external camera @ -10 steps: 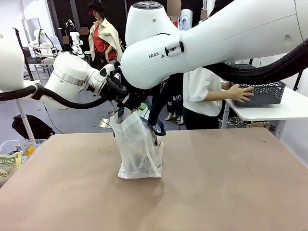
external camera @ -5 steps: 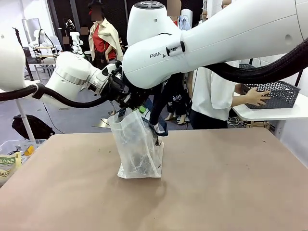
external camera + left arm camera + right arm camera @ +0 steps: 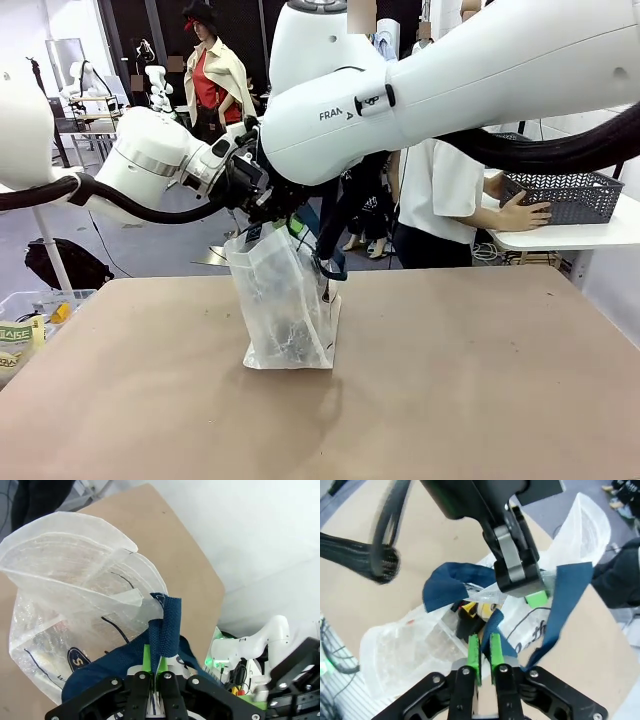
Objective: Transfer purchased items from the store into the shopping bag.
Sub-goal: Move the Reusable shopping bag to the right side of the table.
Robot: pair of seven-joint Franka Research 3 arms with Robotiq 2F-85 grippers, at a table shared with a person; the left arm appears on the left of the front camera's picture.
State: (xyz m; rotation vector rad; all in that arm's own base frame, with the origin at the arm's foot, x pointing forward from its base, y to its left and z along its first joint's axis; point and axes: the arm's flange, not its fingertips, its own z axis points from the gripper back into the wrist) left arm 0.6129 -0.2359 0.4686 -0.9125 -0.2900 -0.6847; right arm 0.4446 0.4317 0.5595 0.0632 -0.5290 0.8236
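Item: upright translucent white plastic shopping bag (image 3: pixel 285 305) with navy blue webbing strap handles (image 3: pixel 164 630) and dark lettering. Stands a little left of centre on the brown worktop (image 3: pixel 480 380), mouth up.

Handling, judged: thin crinkled film, very light, soft, no stiffness of its own; it will sag or fold shut once let go. The film looks slippery and liable to tear if pinched hard. The woven straps are the sound place to take hold: rough, strong, flat enough for pads to clamp. Lifting by one strap alone would likely tip the load.

Contents: small packaged goods (image 3: pixel 470 612), yellow and dark wrappers showing through the mouth in the right wrist view; more dark shapes low in the bag in the front view. Light pieces, details too small to tell.

Left hand (image 3: pixel 156 672): jaws closed tight on an upright fold of navy strap, green pad beside the webbing.

Right hand (image 3: pixel 481 655): green fingers nearly together, a thin gap between them, at a strap end over the bag's mouth; whether the strap is pinched cannot be told.

Beyond: a person at the far side, one hand (image 3: pixel 525 213) on a dark grey lattice basket (image 3: pixel 575 195) on a white side table.
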